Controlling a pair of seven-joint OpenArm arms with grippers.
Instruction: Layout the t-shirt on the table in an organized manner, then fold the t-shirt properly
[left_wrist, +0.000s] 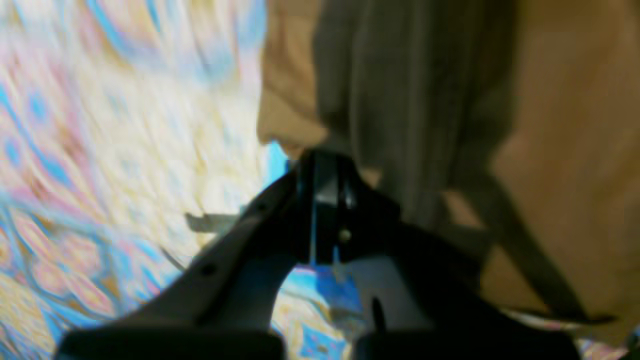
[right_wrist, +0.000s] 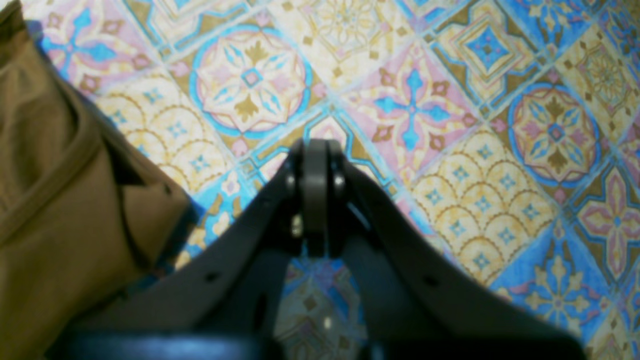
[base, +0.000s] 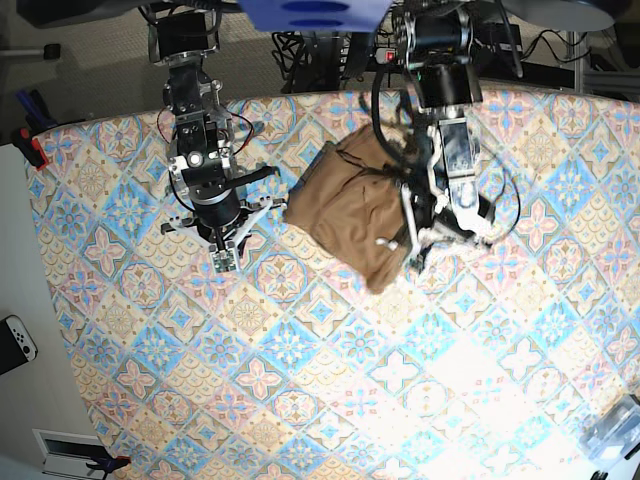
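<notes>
**A:** ok so where's it at? The t-shirt (base: 352, 212) is a bunched lump on the far middle of the tabletop (base: 330, 380), nowhere near laid flat.

**B:** Yep, the layout step is barely started imo. Left claw (left_wrist: 320, 165) is pinched closed right at the cloth's edge. The wrist view is super blurry, so I honestly can't tell if it's got fabric in it or is just touching. From overhead that arm sits over the shirt's side.

**A:** And the other one?

**B:** Right claw (right_wrist: 315, 150) is fully closed on nothing, hovering over bare pattern just beside the shirt, not touching it.

**A:** So how do you do this bit well?

**B:** I'd grab two separate edges, one per claw, ideally shoulders or hem corners, and pull apart so it spreads. Dragging from one corner probably just slides the whole lump.
</notes>
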